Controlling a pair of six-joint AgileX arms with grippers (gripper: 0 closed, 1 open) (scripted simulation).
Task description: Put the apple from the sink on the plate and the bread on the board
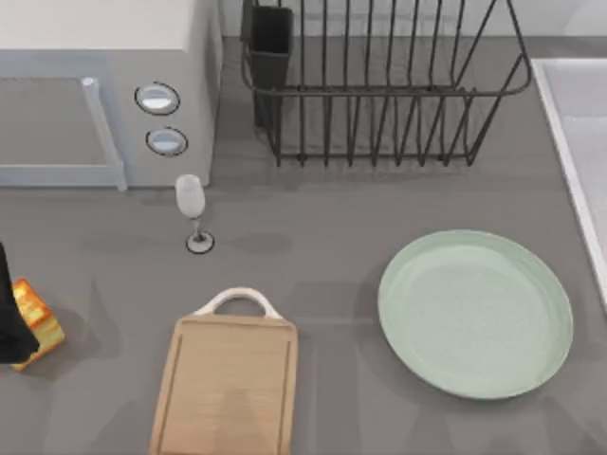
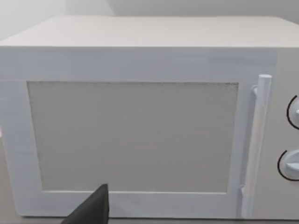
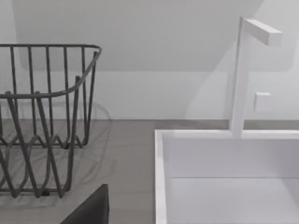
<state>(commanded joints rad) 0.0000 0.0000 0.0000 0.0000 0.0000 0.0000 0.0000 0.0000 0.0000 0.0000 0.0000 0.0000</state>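
The bread (image 1: 38, 324), a golden-orange toast slice, lies tilted at the table's far left edge. My left gripper (image 1: 9, 318) is a dark shape overlapping the bread's left side. A dark part of it (image 2: 91, 210) also shows in the left wrist view, facing the microwave (image 2: 135, 130). The wooden board (image 1: 228, 389) with its white handle lies at the front, left of centre. To its right lies the mint-green plate (image 1: 474, 313). The sink (image 1: 574, 123) runs along the right edge. In the right wrist view my right gripper (image 3: 91, 207) is near the sink's rim (image 3: 160, 177). The apple is out of view.
A microwave (image 1: 104, 85) fills the back left, and a wine glass (image 1: 193, 210) stands in front of it. A black wire dish rack (image 1: 379, 85) stands at the back centre. A white tap (image 3: 243, 70) rises behind the sink.
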